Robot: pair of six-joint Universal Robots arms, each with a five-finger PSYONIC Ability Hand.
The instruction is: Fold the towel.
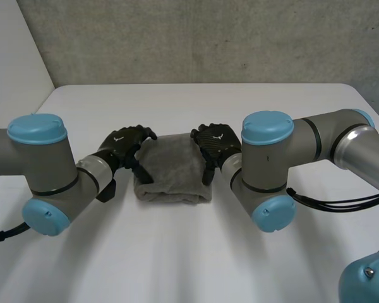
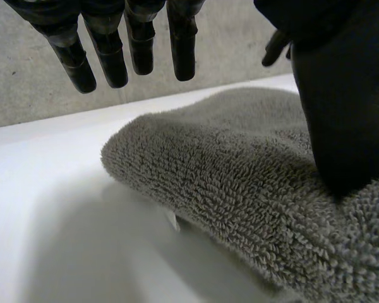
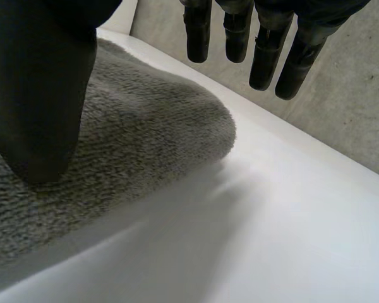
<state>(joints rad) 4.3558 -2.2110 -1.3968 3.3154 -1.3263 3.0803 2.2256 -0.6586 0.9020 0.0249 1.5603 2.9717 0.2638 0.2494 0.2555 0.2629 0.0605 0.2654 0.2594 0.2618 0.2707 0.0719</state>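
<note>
A grey terry towel (image 1: 172, 172) lies folded into a thick rectangle in the middle of the white table (image 1: 189, 252). My left hand (image 1: 127, 146) is at the towel's left edge, my right hand (image 1: 214, 145) at its right edge. In the left wrist view the fingers (image 2: 132, 44) hang straight above the table beyond the towel (image 2: 240, 189) while the thumb (image 2: 341, 113) rests on the pile. The right wrist view matches: straight fingers (image 3: 265, 50) off the towel (image 3: 132, 145), thumb (image 3: 41, 95) pressing on top. Both hands are open and grip nothing.
A grey concrete wall (image 1: 196, 38) rises behind the table's far edge. The white tabletop spreads in front of the towel and to both sides. Both arms' elbows (image 1: 44, 183) (image 1: 268, 183) hang over the near part of the table.
</note>
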